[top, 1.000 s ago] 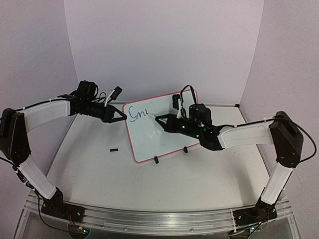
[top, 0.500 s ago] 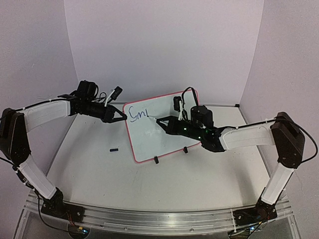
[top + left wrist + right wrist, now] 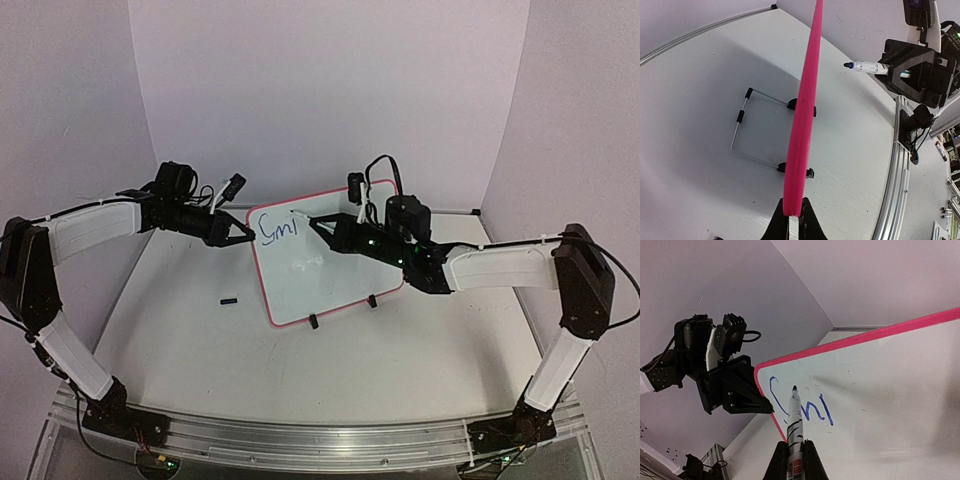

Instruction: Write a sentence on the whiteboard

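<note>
The whiteboard, white with a red-pink frame, stands tilted on two black clip feet mid-table. Blue lettering "Smi" sits at its upper left; it also shows in the right wrist view. My left gripper is shut on the board's left edge; in the left wrist view its jaws pinch the pink frame. My right gripper is shut on a blue marker, whose tip points at the board just above the last letter, near its top edge. I cannot tell whether the tip touches.
A small black marker cap lies on the table left of the board. A wire stand props the board from behind. Lilac walls close in the back and sides. The aluminium rail runs along the near edge.
My right gripper has lifted the marker tip up and slightly left, from the foot of the last letter to near the board's top edge. The left arm and board have not moved.
</note>
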You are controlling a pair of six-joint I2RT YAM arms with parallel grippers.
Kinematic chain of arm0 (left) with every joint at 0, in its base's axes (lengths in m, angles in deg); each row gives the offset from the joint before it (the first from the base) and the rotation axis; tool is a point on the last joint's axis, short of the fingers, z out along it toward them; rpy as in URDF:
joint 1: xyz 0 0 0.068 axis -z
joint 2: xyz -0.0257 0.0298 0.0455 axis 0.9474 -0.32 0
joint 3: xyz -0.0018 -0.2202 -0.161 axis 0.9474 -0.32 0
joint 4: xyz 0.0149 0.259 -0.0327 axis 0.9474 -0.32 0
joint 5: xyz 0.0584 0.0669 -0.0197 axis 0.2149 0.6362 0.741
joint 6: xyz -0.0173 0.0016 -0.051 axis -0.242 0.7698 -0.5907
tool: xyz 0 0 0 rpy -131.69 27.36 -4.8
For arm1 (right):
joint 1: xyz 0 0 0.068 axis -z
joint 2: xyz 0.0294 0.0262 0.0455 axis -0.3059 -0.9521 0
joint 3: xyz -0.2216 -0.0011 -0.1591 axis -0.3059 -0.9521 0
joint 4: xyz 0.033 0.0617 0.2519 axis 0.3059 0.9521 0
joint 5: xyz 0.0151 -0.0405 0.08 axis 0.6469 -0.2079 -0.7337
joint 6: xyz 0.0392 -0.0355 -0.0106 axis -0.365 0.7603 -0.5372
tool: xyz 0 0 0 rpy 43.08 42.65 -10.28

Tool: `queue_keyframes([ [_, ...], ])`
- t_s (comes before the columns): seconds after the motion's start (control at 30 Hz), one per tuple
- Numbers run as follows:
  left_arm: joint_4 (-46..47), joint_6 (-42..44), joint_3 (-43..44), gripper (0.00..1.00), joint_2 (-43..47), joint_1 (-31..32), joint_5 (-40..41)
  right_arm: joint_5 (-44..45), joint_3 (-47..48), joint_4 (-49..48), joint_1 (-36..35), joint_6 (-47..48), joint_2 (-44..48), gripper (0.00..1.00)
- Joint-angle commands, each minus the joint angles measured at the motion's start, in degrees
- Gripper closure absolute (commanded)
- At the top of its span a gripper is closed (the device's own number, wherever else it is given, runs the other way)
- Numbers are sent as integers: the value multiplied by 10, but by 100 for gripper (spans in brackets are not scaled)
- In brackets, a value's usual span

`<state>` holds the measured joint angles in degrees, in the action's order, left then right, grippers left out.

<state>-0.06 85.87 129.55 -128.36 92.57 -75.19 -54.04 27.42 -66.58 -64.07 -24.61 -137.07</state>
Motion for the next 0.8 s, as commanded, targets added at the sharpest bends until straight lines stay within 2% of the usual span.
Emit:
queue_keyframes([
  [0.0,-27,16,4,100,0,16,12,-2,29,-10,2,10,-18,100],
  [0.77,-30,19,6,100,-8,18,14,39,33,-1,4,11,-37,100],
])
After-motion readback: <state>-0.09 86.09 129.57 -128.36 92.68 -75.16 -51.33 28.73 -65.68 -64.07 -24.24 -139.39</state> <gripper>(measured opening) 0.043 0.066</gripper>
